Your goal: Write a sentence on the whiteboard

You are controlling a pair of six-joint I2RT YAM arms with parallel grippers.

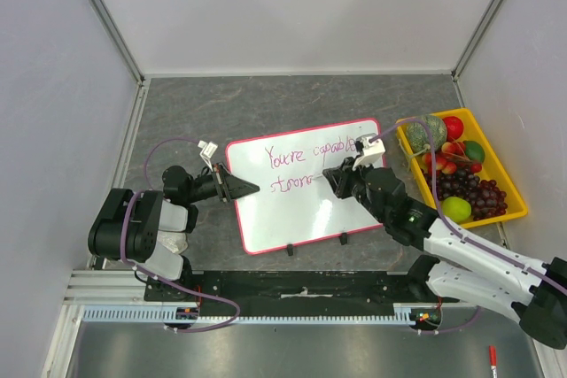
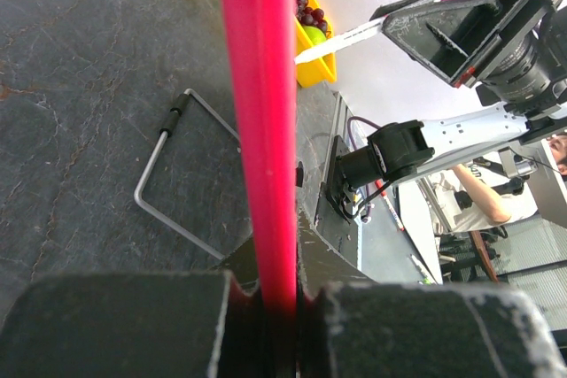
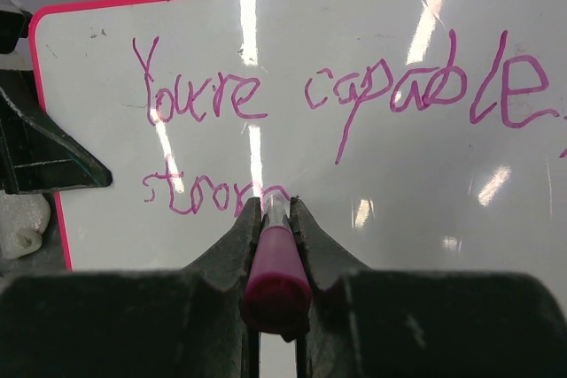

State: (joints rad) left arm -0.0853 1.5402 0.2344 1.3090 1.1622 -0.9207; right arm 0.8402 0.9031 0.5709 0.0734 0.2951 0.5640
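Observation:
The whiteboard [image 1: 292, 210], white with a pink-red rim, stands tilted up on the dark table. The sentence [image 1: 301, 158] in purple cursive reads "You're capable," with "stron" below it, also in the right wrist view [image 3: 337, 99]. My left gripper [image 1: 251, 189] is shut on the whiteboard's left rim [image 2: 263, 130]. My right gripper [image 1: 331, 176] is shut on a purple marker [image 3: 275, 263], its tip on the board at the end of "stron" [image 3: 213, 196]. The marker and right gripper also show in the left wrist view [image 2: 416, 15].
A yellow bin [image 1: 516, 202] of toy fruit stands right of the board. Two black clips [image 1: 289, 250] sit on the board's near edge. A wire stand [image 2: 173, 183] props the board up from behind. A red pen [image 1: 493, 358] lies at the bottom right.

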